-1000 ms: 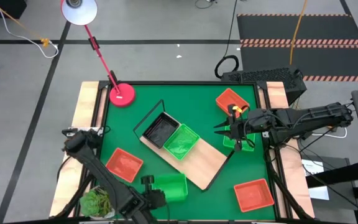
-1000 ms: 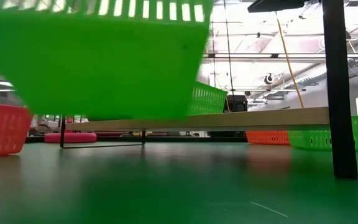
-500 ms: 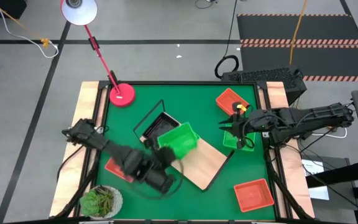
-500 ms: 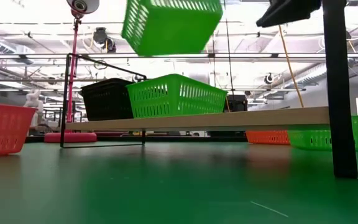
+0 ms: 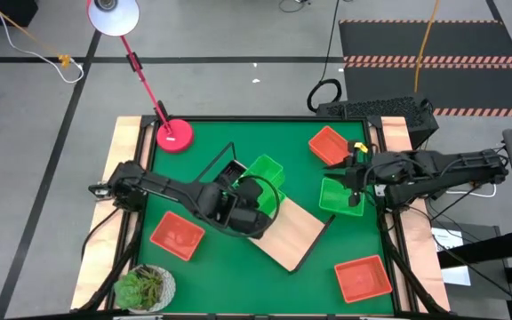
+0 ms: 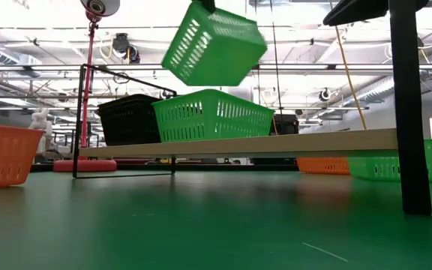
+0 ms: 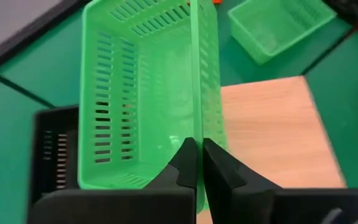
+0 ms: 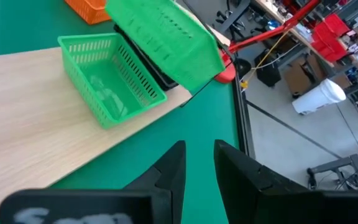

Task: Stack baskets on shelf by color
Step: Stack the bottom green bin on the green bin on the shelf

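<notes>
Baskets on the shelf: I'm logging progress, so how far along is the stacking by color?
Done: a black basket and a green basket sit side by side on the shelf. In hand: the left tool, shut on a second green basket, holds it tilted above the shelved green one. Left: three red baskets and another green basket lie on the mat; the right tool hangs over that one.
</notes>
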`<state>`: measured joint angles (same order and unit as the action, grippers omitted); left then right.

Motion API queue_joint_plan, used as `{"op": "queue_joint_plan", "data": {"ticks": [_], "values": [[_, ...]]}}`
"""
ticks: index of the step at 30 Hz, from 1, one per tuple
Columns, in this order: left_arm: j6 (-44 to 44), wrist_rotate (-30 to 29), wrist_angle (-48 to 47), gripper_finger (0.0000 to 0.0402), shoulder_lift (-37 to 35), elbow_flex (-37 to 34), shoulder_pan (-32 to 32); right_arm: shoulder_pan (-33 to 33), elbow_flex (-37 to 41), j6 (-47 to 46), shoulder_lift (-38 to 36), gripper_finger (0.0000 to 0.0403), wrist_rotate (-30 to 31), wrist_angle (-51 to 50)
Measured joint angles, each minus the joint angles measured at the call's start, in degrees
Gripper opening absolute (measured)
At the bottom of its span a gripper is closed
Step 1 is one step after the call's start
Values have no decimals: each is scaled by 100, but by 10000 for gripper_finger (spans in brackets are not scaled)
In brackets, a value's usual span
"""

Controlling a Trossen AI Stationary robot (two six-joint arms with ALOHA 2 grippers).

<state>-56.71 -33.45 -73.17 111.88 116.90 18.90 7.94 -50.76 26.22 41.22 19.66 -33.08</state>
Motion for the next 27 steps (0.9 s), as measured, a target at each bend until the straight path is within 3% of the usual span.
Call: {"op": "queue_joint_plan", "data": {"ticks": [13,27], "values": [[-153,215,89,6,240,-8,276,0,0,-4,-126,80,-2,46],[-551,215,198,15,260,-517,325,0,0,-4,-126,80,-20,133]]}}
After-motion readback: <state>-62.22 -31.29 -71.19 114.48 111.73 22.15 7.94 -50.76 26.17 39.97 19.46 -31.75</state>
